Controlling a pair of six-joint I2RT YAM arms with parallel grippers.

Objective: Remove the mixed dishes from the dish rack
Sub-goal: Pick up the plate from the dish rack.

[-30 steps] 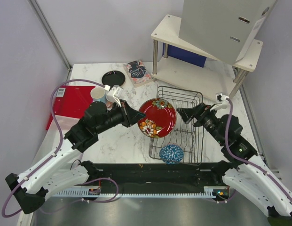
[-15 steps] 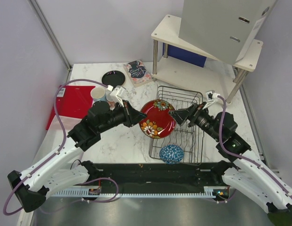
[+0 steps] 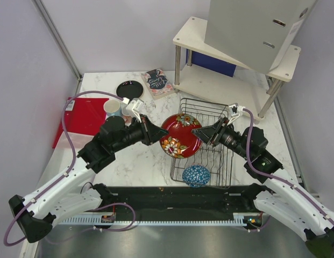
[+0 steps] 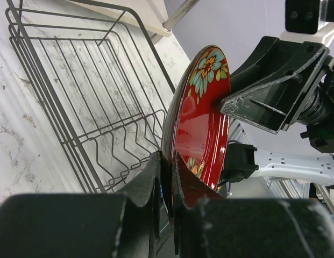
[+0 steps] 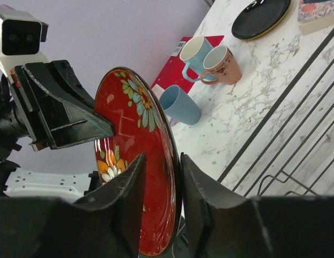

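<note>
Red floral plate (image 3: 180, 135) pinched at rim by left gripper (image 3: 160, 137), beside dish rack (image 3: 210, 107); opposite rim straddled by right gripper (image 3: 197, 132), clamping not discernible.

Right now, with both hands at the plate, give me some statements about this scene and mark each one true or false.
1. The left hand is clamped on the rim of the red floral plate. True.
2. That plate lies flat on the table. False: it is held on edge between the two hands.
3. The right hand has a finger on each side of the plate's rim. True.
4. The black plate sits in the dish rack. False: it is on the table, beside the booklet.
5. The blue patterned bowl is at the rack's near end. True.
</note>
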